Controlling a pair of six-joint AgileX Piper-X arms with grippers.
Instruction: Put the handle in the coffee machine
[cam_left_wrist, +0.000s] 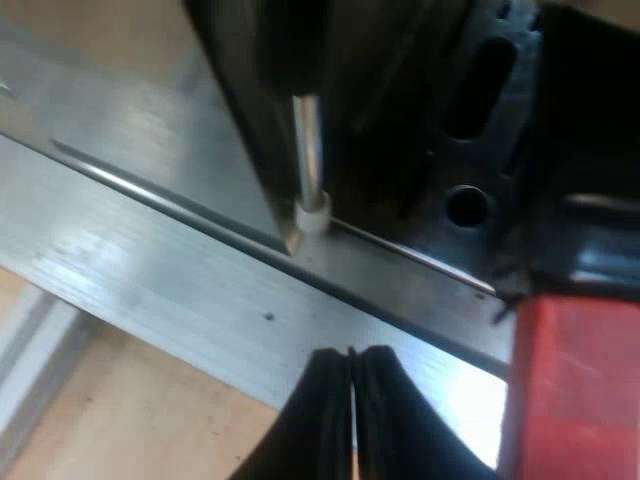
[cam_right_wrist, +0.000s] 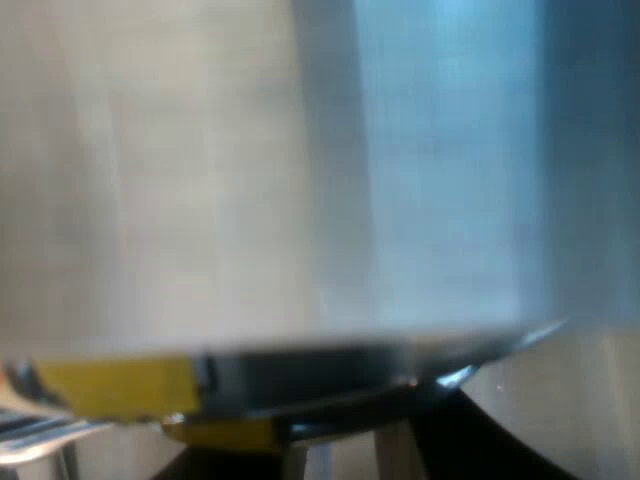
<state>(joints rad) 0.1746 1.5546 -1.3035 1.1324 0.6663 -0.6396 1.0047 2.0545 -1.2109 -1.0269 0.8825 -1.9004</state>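
My left gripper (cam_left_wrist: 351, 372) is shut with nothing between its fingers, its tips hovering just over a brushed metal ledge of the espresso machine (cam_left_wrist: 180, 290). The red end of the holder's handle (cam_left_wrist: 574, 390) stands close beside the fingers, apart from them; a black part of the holder shows just beyond it. A thin metal wand with a white tip (cam_left_wrist: 311, 160) hangs down beyond the fingertips. My right gripper (cam_right_wrist: 340, 450) sits very close against a blurred metal wall of the machine (cam_right_wrist: 300, 170), above a dark curved rim (cam_right_wrist: 380, 375).
A black slotted grate (cam_left_wrist: 480, 110) lies beyond the wand. A wooden tabletop (cam_left_wrist: 120, 410) shows below the metal ledge. A yellow piece (cam_right_wrist: 120, 385) sits at the dark rim near my right gripper.
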